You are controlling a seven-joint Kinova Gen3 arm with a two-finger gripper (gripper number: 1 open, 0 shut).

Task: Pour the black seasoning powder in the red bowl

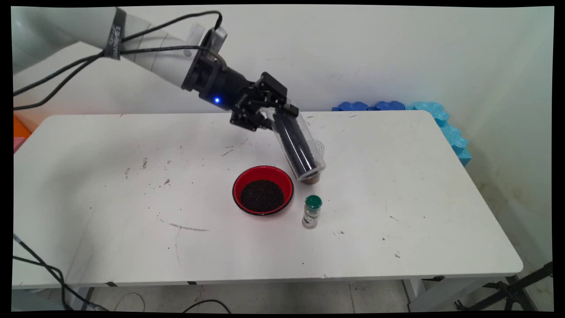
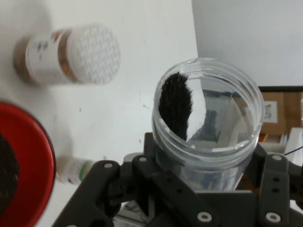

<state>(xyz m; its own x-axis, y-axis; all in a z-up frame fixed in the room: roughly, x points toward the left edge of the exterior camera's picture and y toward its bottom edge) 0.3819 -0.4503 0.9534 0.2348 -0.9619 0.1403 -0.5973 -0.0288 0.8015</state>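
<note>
1. Six entries, left to right across the worktop (image 1: 110, 198). Arm (image 1: 154, 53): white, reaching in from the upper left, hung with black cables. The jaws are clamped on the clear jar, gripping it near its open mouth.
2. Bowl (image 1: 263, 190): red, round, standing on the worktop and holding a heap of black grains. It sits just beside the lower end of the held jar.
3. Clear jar (image 1: 298, 145): see-through plastic with a wide threaded mouth and no lid. It is held tilted, mouth up toward the arm and base low, just right of the bowl. The base is clear of the worktop. Black grains lie along its lower side.
   - Risk: the mouth is uncovered, so a further tip would likely spill grains outside the bowl.
   - Risk: the base is close to two small bottles, and a sideways swing could knock them over.
4. Green-capped bottle (image 1: 312, 212): small, upright, near the bowl's right rim.
5. White-capped bottle (image 1: 321, 148): brownish contents, mostly hidden behind the jar.
6. Blue foam (image 1: 441, 119): stacked along the worktop's far right edge.
</note>
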